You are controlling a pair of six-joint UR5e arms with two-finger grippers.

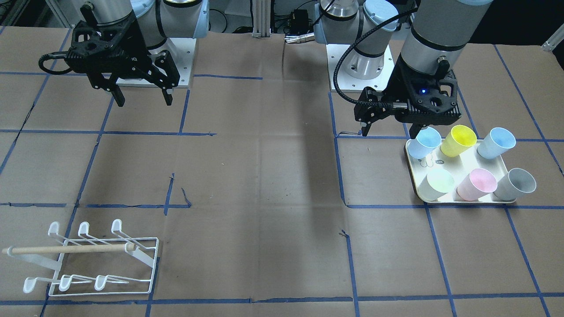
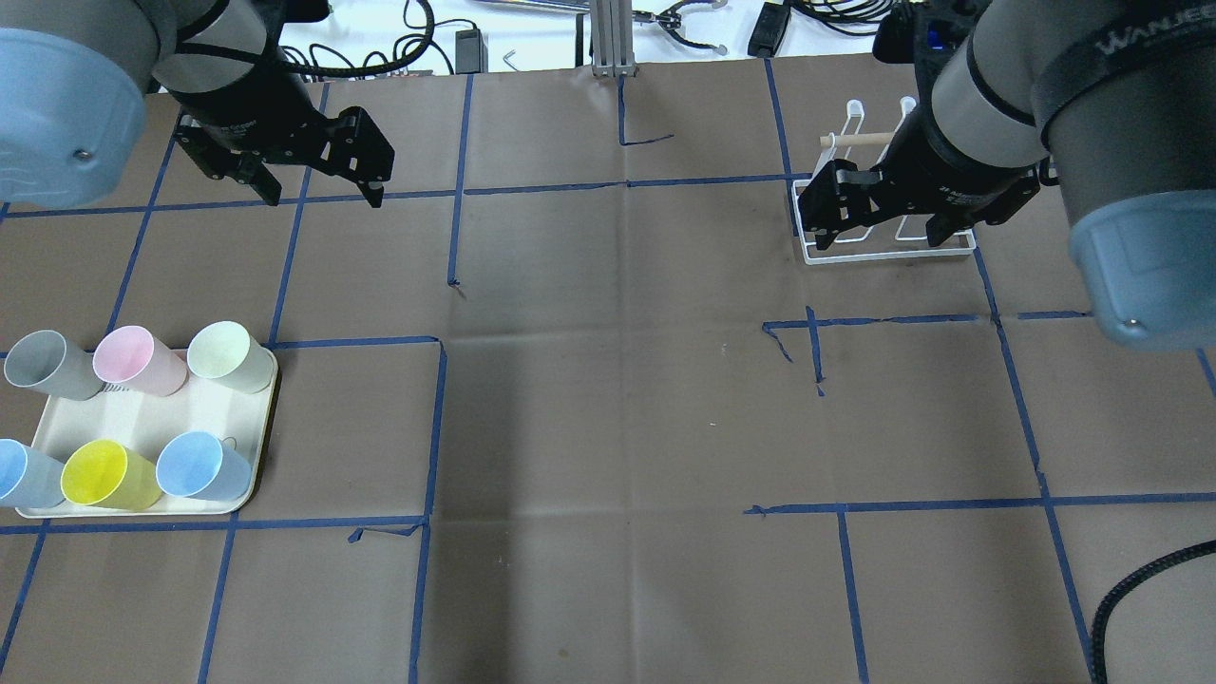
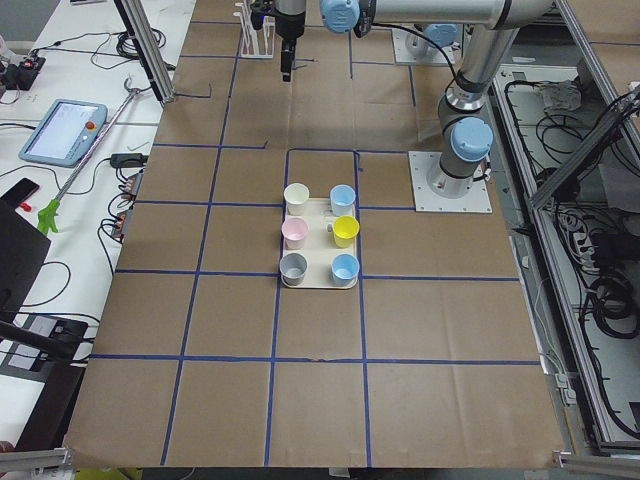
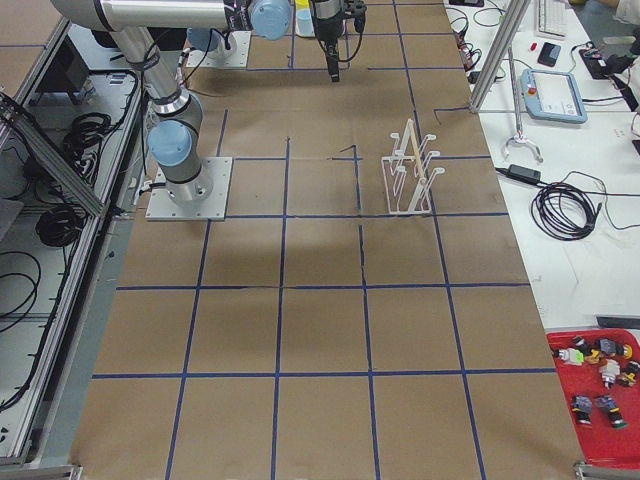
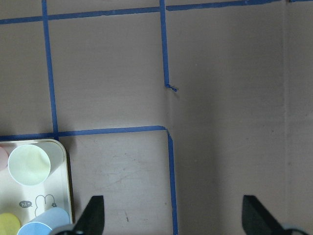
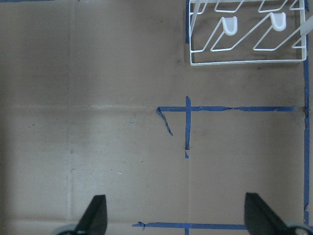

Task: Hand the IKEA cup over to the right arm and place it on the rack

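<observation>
Several plastic cups stand on a cream tray (image 2: 152, 416) at the table's left: grey (image 2: 43, 363), pink (image 2: 133, 359), pale green (image 2: 223, 353), two blue and a yellow (image 2: 100, 472). My left gripper (image 2: 323, 195) hangs open and empty above the table, beyond the tray; in the front view it (image 1: 390, 131) is above and just left of the near blue cup (image 1: 425, 141). The left wrist view shows the pale green cup (image 5: 30, 164) at lower left. The white wire rack (image 1: 101, 259) stands empty. My right gripper (image 2: 876, 236) is open and empty, high above the table, and partly hides the rack (image 2: 893, 249).
Blue tape lines grid the brown table cover. Both arm bases (image 1: 361, 66) sit at the robot's edge. Cables and a post (image 2: 613, 38) lie along the far edge. A teach pendant (image 3: 60, 130) and a red parts tray (image 4: 600, 390) are off the table.
</observation>
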